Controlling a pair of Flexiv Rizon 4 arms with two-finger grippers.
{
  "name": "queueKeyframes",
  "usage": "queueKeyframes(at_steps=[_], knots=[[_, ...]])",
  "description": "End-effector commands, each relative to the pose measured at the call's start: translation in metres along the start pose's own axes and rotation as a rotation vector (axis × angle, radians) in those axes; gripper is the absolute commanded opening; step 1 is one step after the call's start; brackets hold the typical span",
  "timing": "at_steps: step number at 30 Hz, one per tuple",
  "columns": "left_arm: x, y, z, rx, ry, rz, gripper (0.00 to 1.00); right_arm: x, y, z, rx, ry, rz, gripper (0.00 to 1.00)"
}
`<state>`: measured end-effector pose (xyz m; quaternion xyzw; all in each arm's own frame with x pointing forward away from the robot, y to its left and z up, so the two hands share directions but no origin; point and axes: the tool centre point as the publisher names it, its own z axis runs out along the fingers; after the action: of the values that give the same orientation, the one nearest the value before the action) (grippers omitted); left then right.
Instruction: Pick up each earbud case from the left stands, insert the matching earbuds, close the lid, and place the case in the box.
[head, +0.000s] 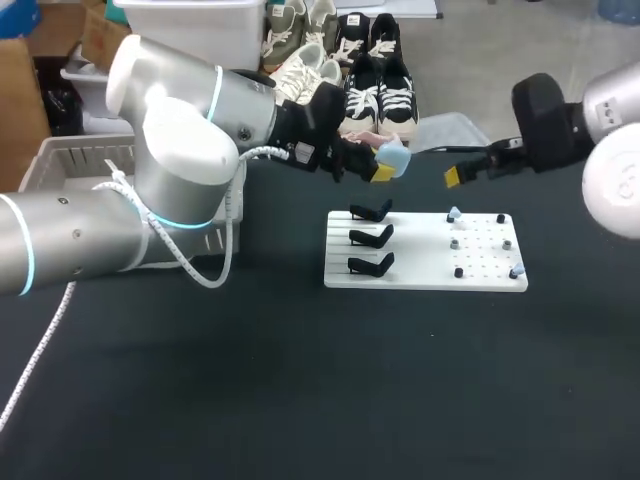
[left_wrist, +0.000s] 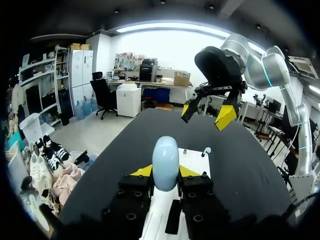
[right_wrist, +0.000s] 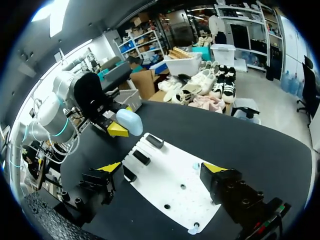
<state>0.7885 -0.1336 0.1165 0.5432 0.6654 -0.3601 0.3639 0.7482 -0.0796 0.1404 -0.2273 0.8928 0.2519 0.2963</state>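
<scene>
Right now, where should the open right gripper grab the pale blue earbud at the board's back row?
Take the earbud by its rounded top, coming straight down with the right gripper. It stands upright on the white board, with the neighbouring pegs apart from it, so there is probably room either side. Its finer shape is too small to tell.

Nothing can be read: the pale blue earbud case (head: 394, 157) and the white board (head: 425, 275) show no legible print, and a faint grey mark on the right arm's white housing (head: 622, 185) is too blurred to make out
</scene>
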Motion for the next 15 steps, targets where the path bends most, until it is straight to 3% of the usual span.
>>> queueKeyframes(at_steps=[1,15], knots=[[0.000,-0.013,-0.002,-0.035,-0.009,0.006,0.00,-0.010,-0.001,0.012,-0.084,0.022,-0.011,1.00],[-0.003,-0.028,0.007,-0.009,-0.019,0.026,0.00,-0.019,0.007,0.032,-0.116,0.060,-0.041,1.00]])
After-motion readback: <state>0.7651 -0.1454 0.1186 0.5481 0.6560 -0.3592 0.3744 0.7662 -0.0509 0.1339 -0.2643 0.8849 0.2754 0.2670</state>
